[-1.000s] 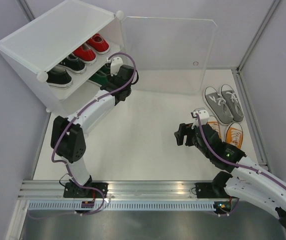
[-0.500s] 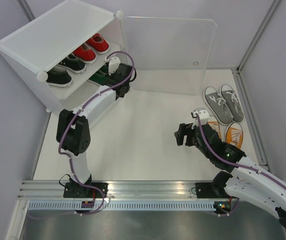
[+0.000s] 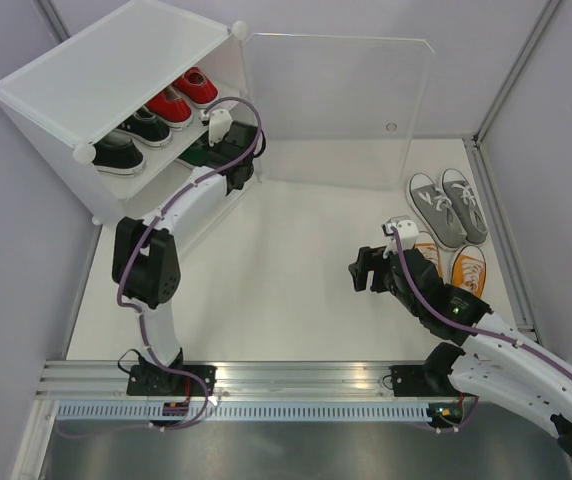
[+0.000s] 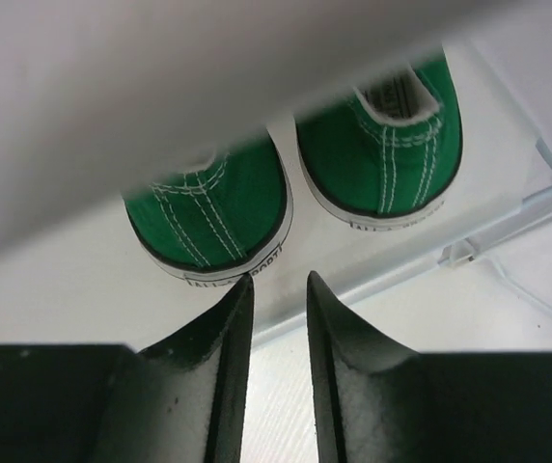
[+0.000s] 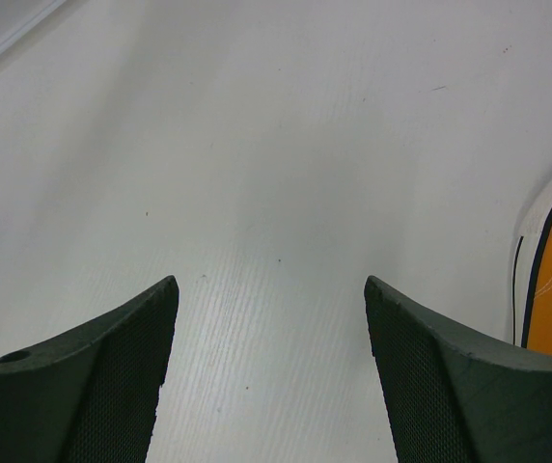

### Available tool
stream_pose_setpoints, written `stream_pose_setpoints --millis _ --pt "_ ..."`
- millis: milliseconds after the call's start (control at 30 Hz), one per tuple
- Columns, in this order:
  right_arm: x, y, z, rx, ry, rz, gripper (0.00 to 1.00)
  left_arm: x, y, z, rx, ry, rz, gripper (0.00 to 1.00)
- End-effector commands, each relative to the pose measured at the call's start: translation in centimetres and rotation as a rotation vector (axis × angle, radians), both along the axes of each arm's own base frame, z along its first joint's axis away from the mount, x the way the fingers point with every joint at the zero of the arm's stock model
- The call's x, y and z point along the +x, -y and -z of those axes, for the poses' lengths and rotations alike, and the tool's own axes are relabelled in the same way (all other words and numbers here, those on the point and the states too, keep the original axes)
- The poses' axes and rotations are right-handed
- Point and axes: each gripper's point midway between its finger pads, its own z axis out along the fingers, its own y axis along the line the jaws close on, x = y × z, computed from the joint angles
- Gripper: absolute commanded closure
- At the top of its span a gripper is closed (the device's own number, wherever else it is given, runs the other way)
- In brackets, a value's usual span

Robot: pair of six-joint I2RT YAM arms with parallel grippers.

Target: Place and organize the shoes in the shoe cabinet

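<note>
Just past your left gripper [image 4: 278, 280], its jaws slightly apart and empty, the green shoes [image 4: 220, 214] sit heel-out in the shoe cabinet [image 3: 106, 70].

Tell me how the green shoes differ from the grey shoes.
The green shoes sit inside the cabinet, heels outward, half hidden by a shelf; the grey shoes lie on the table, laces in full view. Both pairs stand side by side with white soles.
</note>
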Motion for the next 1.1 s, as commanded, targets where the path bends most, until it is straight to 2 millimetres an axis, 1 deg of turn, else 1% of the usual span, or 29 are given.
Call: stream_pose_setpoints --millis 0,33,133,200,267,400,433,467,567,600,667,700,733,800,933,1000,1033,1067 --pt "0.2 -0.3 -0.4 0.019 0.019 -0.001 0.18 1.6 -0.5 -2.0 -0.022 0.06 -0.015 0.64" --pt "0.2 -0.3 -0.5 0.019 0.021 -0.001 0.18 1.7 0.3 -2.1 -0.047 0.058 0.016 0.59" --pt "0.2 -0.3 -0.5 0.02 0.021 -0.001 0.18 1.9 2.2 -2.4 -0.073 0.063 0.068 0.53" --pt "0.2 -0.3 -0.4 0.018 0.019 0.0 0.18 1.9 3.5 -2.7 -0.092 0.067 0.102 0.52" --pt "0.2 -0.3 -0.4 0.017 0.017 -0.003 0.18 2.1 4.0 -2.6 -0.1 0.069 0.112 0.52" --pt "0.2 -0.3 -0.4 0.018 0.017 -0.001 0.18 3.0 4.1 -2.4 -0.076 0.071 0.105 0.55" --pt "0.2 -0.3 -0.3 0.016 0.015 0.001 0.18 3.3 4.2 -2.9 -0.078 0.084 0.106 0.56" --pt "0.2 -0.2 -0.3 0.015 0.016 0.002 0.18 3.7 4.2 -2.3 -0.07 0.075 0.103 0.57" --pt "0.2 -0.2 -0.2 0.011 0.013 0.004 0.18 4.6 4.1 -2.5 -0.059 0.09 0.092 0.6" --pt "0.2 -0.2 -0.2 0.012 0.014 0.005 0.18 5.0 4.2 -1.9 -0.051 0.084 0.093 0.61" --pt "0.2 -0.1 -0.2 0.011 0.012 0.006 0.18 5.5 3.9 -2.1 -0.05 0.089 0.088 0.61" --pt "0.2 -0.1 -0.2 0.01 0.013 0.008 0.18 5.8 4.0 -1.5 -0.047 0.082 0.086 0.61" --pt "0.2 -0.1 -0.2 0.01 0.013 0.008 0.18 6.1 4.0 -1.9 -0.051 0.093 0.087 0.62" --pt "0.2 -0.1 -0.2 0.009 0.012 0.007 0.18 6.7 4.0 -1.6 -0.044 0.087 0.097 0.62" --pt "0.2 -0.1 -0.1 0.008 0.012 0.01 0.18 8.1 4.6 -3.0 -0.035 0.131 0.126 0.62" --pt "0.3 -0.1 0.0 0.005 0.01 0.011 0.18 8.6 4.9 -3.4 -0.028 0.143 0.146 0.62" --pt "0.3 -0.1 -0.1 0.005 0.011 0.012 0.18 9.0 5.2 -3.9 -0.036 0.165 0.158 0.62" --pt "0.3 -0.1 0.0 0.004 0.01 0.011 0.18 9.2 5.3 -3.9 -0.032 0.162 0.166 0.62"
